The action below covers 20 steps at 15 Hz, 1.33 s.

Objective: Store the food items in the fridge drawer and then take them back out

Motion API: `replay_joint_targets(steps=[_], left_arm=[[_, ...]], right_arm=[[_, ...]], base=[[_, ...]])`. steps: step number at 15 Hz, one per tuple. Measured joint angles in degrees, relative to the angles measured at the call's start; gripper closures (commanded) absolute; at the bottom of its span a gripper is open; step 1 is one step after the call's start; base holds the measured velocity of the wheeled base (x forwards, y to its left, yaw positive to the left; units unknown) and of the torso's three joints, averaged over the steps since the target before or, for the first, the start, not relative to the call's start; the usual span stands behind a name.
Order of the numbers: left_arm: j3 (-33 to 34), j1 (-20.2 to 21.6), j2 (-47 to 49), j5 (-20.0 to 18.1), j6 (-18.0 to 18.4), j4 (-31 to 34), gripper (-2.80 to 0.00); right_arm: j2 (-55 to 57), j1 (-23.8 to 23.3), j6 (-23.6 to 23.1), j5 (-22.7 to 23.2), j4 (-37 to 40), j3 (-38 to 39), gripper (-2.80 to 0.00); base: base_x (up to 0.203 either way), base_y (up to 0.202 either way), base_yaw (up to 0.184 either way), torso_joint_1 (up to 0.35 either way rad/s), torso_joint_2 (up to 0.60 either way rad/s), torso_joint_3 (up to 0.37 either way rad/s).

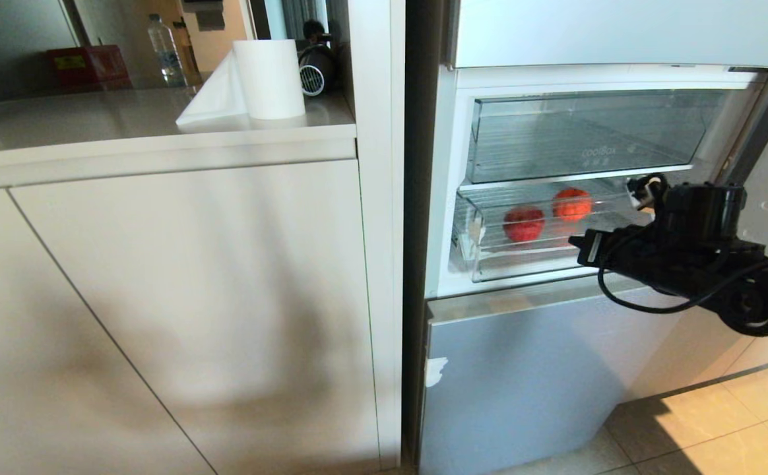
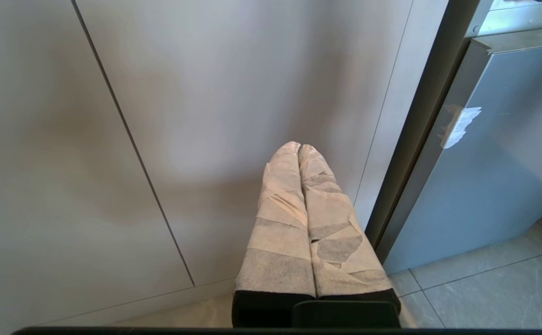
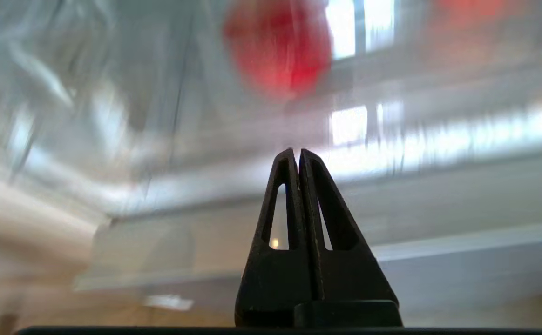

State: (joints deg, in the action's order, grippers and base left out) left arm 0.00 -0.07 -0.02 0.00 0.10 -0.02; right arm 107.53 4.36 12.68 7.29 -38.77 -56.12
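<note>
I see the clear fridge drawer (image 1: pixel 489 257) sitting in the open fridge below the lettered bin (image 1: pixel 588 135), its long front lip running across the opening, left to right. Inside lie two round fruits: a deep red one (image 1: pixel 524 224) nearer the front and an orange-red one (image 1: pixel 572 204) behind it to the right, apart from each other. My right gripper (image 3: pixel 296 151) is clenched on nothing, just outside the drawer's front. My left gripper (image 2: pixel 299 146) is pressed closed, facing the cabinet door (image 2: pixel 233 93).

We've got two round red-orange fruits (image 1: pixel 524 223) sitting side by side, slightly apart, inside the clear plastic fridge drawer (image 1: pixel 489 260), which looks pulled out a bit.
</note>
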Motion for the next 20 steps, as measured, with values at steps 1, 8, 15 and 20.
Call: replay_joint_targets(steps=[1,8,15,20], left_arm=[[0.00,0.00,0.00,0.00,0.00,0.00,0.00],[0.00,0.00,0.00,0.00,0.00,0.00,0.00],[0.00,0.00,0.00,0.00,0.00,0.00,0.00],[0.00,0.00,0.00,0.00,-0.02,0.00,0.00]], right_arm=[[-1.75,0.23,0.62,0.10,-1.16,3.16,0.00],[-10.43,0.90,0.85,1.81,-1.69,12.14,0.00],[5.79,1.56,1.63,1.21,0.23,-3.83,0.00],[13.62,1.61,4.86,1.24,2.42,-12.92,0.00]], base=[[0.000,0.000,0.000,0.000,0.00,0.000],[0.000,0.000,0.000,0.000,0.00,0.000],[0.000,0.000,0.000,0.000,0.00,0.000],[0.000,0.000,0.000,0.000,0.00,0.000]])
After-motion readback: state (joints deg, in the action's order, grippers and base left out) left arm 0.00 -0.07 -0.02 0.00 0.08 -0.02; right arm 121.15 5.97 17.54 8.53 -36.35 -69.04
